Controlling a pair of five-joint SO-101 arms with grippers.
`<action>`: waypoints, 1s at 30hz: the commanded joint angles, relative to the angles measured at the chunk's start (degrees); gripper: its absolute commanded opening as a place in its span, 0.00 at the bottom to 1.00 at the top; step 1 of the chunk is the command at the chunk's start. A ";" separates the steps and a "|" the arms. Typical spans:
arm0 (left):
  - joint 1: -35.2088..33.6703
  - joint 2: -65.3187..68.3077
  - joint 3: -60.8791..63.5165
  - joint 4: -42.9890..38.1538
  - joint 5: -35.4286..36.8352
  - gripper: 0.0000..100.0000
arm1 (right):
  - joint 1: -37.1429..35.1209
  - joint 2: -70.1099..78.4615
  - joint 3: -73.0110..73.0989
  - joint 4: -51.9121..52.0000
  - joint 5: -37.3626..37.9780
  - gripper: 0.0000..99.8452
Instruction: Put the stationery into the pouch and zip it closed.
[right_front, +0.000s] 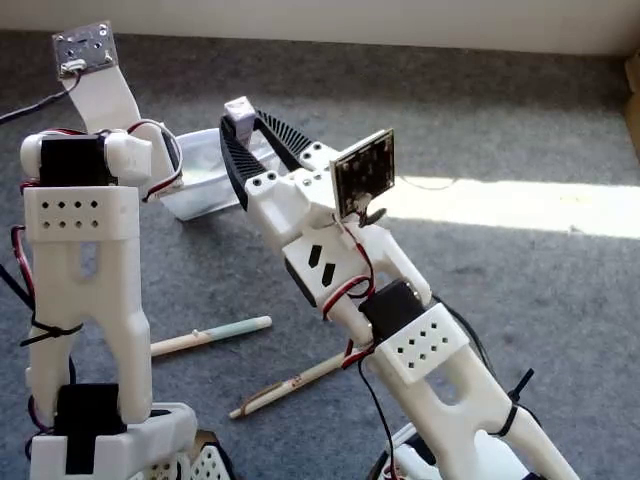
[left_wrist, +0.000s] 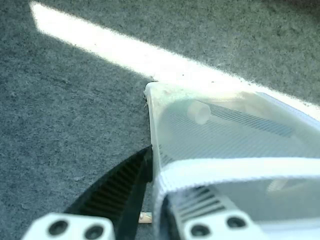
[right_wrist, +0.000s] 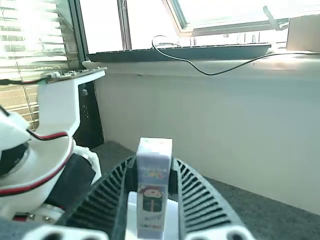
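The right gripper (right_wrist: 154, 161) is closed on a small eraser (right_wrist: 154, 192). Its black ribbed fingers (right_wrist: 107, 192) press both long sides, and the block stands upright between them with its top end poking past the tips. From the right wrist it points toward a pale wall (right_wrist: 235, 130) under a window (right_wrist: 145, 22). In the high view this gripper (right_front: 248, 116) holds the eraser (right_front: 237, 107) above the far edge of the pouch (right_front: 200, 175), which is translucent and lies on grey carpet (right_front: 500, 120).

The left gripper (left_wrist: 157, 180) appears to be clamped on the pouch (left_wrist: 225, 130) at its rim. One dark finger (left_wrist: 120, 192) lies outside the wall and the other shows through the plastic, though the contact itself is hard to make out. A short whitish cylinder (left_wrist: 200, 111) lies inside the pouch; I cannot tell what it is.

Two items lie loose on the carpet near the arm bases, well apart from the pouch: a pale-capped pen (right_front: 210, 335) and, just beside it, a second pen (right_front: 290, 385). Both lie flat and slanted.

A strip of sunlight (right_front: 520, 205) crosses the carpet.
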 joint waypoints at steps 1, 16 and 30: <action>0.84 -0.31 0.22 -0.79 -0.26 0.01 | -0.13 0.84 -0.66 -1.80 -0.70 0.00; 0.57 -0.31 0.31 -0.70 -0.35 0.01 | 2.86 8.13 -0.57 -1.01 -0.79 0.11; -1.27 -0.31 0.22 -0.97 -0.44 0.01 | 2.86 -2.86 -14.55 31.43 -0.79 0.20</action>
